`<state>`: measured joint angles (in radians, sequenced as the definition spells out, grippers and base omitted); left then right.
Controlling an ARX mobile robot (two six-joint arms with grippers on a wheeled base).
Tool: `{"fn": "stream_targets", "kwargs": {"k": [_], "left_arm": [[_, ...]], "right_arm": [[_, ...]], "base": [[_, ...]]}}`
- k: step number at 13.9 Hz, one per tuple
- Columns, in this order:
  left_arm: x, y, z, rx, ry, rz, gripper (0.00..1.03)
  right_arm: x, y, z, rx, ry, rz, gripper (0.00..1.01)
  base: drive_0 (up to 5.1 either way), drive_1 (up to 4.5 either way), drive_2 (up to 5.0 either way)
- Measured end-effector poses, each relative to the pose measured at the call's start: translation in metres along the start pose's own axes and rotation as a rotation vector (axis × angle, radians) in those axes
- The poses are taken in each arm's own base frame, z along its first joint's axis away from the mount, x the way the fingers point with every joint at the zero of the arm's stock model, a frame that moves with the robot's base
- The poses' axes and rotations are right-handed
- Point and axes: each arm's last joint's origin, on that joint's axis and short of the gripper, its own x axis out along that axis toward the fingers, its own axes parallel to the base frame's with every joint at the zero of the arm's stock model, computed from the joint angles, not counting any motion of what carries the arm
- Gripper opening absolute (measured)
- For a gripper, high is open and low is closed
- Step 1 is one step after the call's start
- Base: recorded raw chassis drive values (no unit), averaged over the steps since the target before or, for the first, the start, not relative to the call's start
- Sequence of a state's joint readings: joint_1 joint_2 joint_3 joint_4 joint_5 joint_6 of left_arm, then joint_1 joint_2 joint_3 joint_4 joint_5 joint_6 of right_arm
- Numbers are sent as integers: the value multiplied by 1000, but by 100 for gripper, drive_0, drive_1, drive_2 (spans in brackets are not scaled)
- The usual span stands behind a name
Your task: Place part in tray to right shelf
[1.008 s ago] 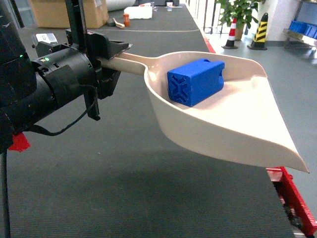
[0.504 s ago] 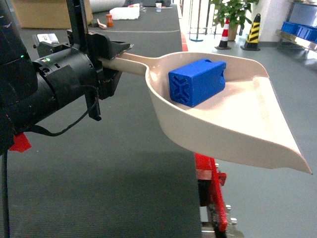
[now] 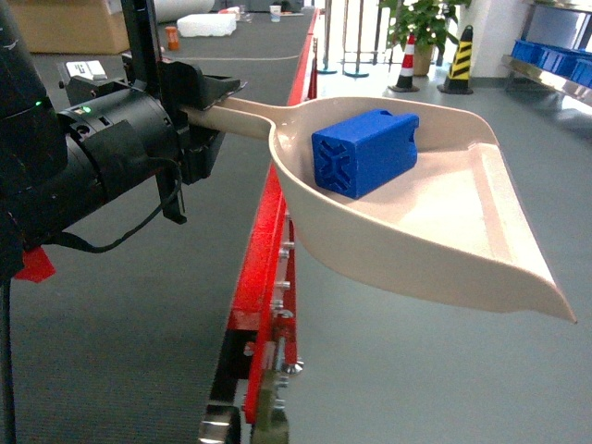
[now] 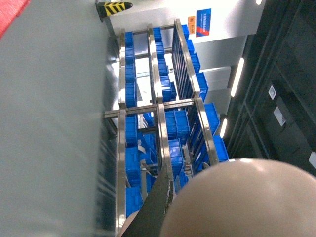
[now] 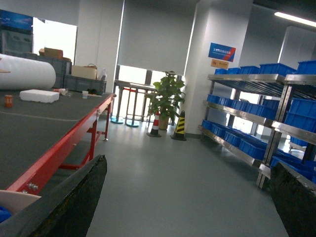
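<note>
Centre frame, held over bare grey floor past the red table edge [image 3: 268, 240] — tray [image 3: 444, 231] with part [image 3: 365, 153] at its back wall, left gripper [image 3: 199, 116] clenched on the handle. Right gripper [image 5: 187, 197] spread wide, shelf [image 5: 247, 113] at right.

A grey floor [image 5: 187, 182] runs past a red-framed, dark-topped table [image 5: 59, 148] toward a potted plant [image 5: 167, 98], striped traffic cones [image 5: 178, 126] and steel racks of blue crates [image 5: 256, 133], under a ceiling strip light [image 5: 296, 19].

The left claw [image 3: 199, 116] was clamped on the tray [image 3: 435, 213] handle, left arm level; the right claw [image 5: 187, 197] gaped.
</note>
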<state>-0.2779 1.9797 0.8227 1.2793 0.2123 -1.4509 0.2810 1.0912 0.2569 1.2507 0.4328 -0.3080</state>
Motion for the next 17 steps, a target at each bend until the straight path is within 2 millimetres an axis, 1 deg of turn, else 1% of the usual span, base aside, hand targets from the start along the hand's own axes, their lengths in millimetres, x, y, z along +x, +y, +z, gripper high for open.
{"fn": "stream_targets", "kwargs": {"k": [17], "left_arm": [[0, 0, 0, 0, -2, 0, 13]], "right_arm": [[0, 0, 0, 2, -4, -1, 98]], "base": [[507, -239, -239]]}}
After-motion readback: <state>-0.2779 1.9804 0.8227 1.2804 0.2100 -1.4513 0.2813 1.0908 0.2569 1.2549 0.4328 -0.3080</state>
